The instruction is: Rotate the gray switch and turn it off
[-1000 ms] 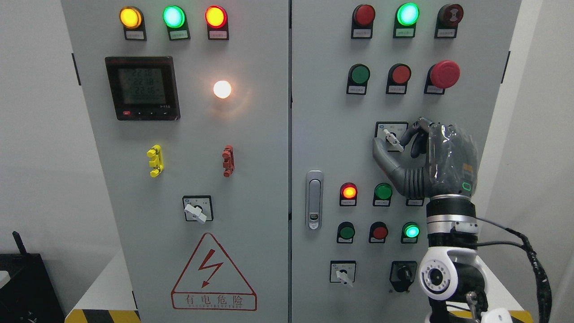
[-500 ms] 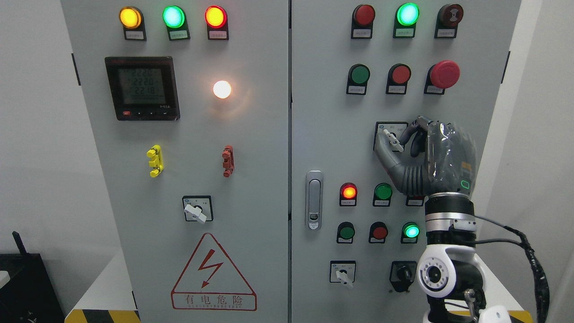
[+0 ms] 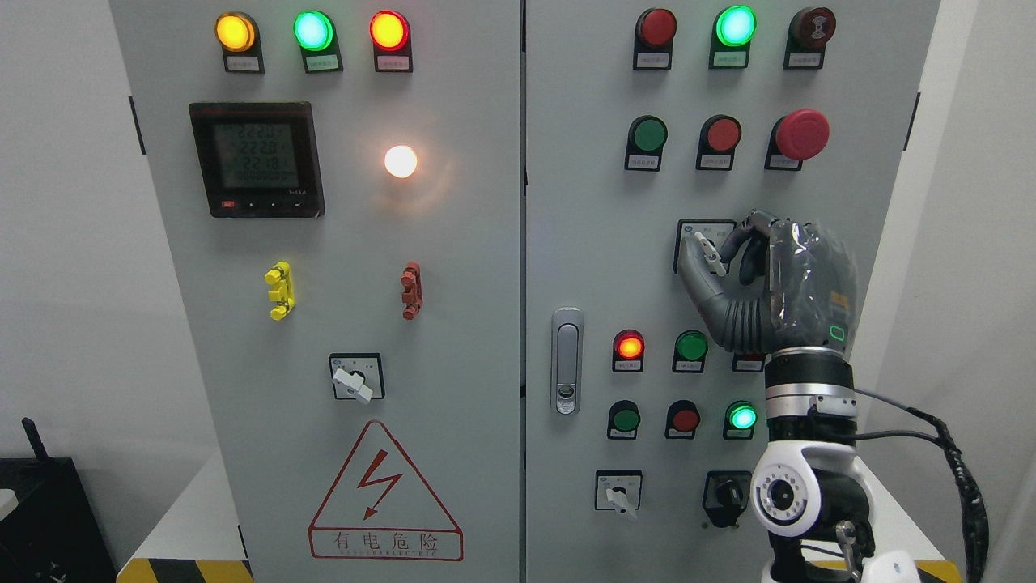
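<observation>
The gray switch (image 3: 710, 252) is a rotary knob with a pale lever on a square black-framed plate, mid-right on the cabinet's right door. Its lever slants from upper left to lower right. My right hand (image 3: 714, 253) comes up from the lower right, with its thumb below and left of the lever and its curled fingers above and right of it, pinching the knob. The palm hides the plate's right part. My left arm does not show.
Around the hand sit a red mushroom button (image 3: 801, 134), a lit red lamp (image 3: 629, 346), green buttons (image 3: 691, 346) and a door handle (image 3: 567, 360). Two similar rotary switches (image 3: 620, 491) (image 3: 355, 378) sit lower down. The hand's cable (image 3: 955, 461) loops at the right.
The right hand has kept its hold on the switch lever. The lever's slant has turned clockwise and is steeper. The meter's digits changed.
</observation>
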